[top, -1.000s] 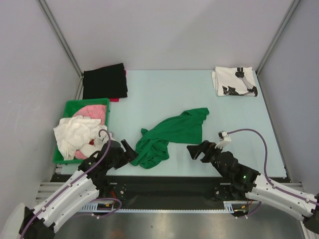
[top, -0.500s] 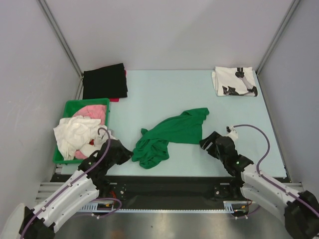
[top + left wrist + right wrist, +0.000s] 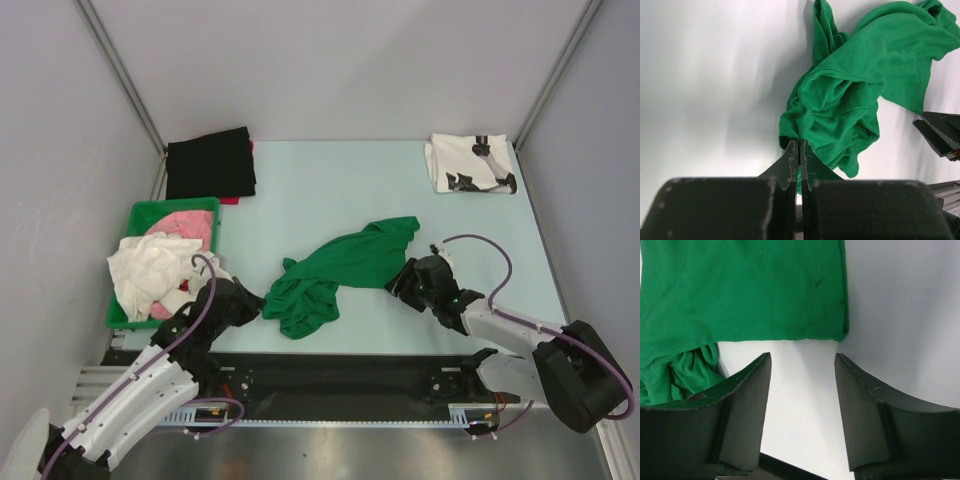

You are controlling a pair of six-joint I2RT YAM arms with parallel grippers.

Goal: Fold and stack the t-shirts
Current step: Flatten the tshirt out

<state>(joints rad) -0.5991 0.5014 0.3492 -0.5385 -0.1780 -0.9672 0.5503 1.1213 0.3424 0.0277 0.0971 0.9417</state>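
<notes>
The green t-shirt [image 3: 345,262] lies crumpled in the middle of the table, with its bunched end toward the near left. In the left wrist view the green t-shirt [image 3: 850,95] fills the upper right. My left gripper [image 3: 258,300] [image 3: 800,142] is shut, its tips pinching the shirt's bunched near edge. My right gripper [image 3: 395,283] [image 3: 802,355] is open just short of the flat hem corner of the green t-shirt [image 3: 740,290], with bare table between its fingers. A white t-shirt with black print [image 3: 472,163] lies folded at the back right.
A green bin [image 3: 140,212] holding white and pink cloths stands at the left edge. Folded black cloth [image 3: 210,163] lies at the back left. Grey walls close in the table on three sides. The right arm's fingers [image 3: 940,132] show in the left wrist view.
My left gripper has closed on the shirt's near-left edge. My right arm has swung in toward the shirt's right hem and its jaws have narrowed.
</notes>
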